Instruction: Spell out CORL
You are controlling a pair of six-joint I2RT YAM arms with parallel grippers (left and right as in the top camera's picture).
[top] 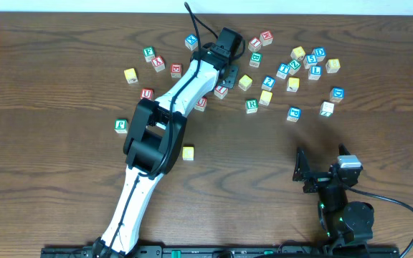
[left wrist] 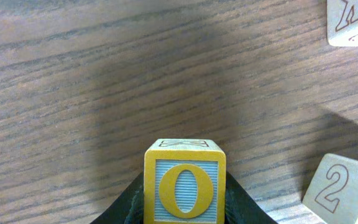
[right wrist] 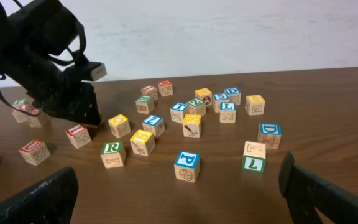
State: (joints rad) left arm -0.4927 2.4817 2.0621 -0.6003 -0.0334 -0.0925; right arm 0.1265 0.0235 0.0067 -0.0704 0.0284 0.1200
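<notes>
Left gripper (left wrist: pixel 184 208) has its 2 dark fingers pressed against both sides of the yellow O block (left wrist: pixel 184 183), clamped on it as far as the wrist view shows. That block sits in the middle of the scattered pile near the far side of the table (top: pixel 63 43); whether it is off the wood yet I cannot tell. The right gripper (right wrist: pixel 176 177) hangs with its fingers wide apart and nothing between them, facing the pile from the near side.

The green R block (top: pixel 251 105) and the blue L block (top: pixel 315 72) lie loose in the pile. 1 yellow block (top: pixel 188 152) stands alone beside the left arm's elbow, its letter unreadable, so I cannot say it is the C.

The grip looks low on the O block, so a quick lift could let it tip or slide out. A block marked 2 (left wrist: pixel 340 186) lies just beside the right finger, and a sideways swing would likely knock it. Carrying the O toward the lone yellow block, a hard set-down could shove that block out of line.
</notes>
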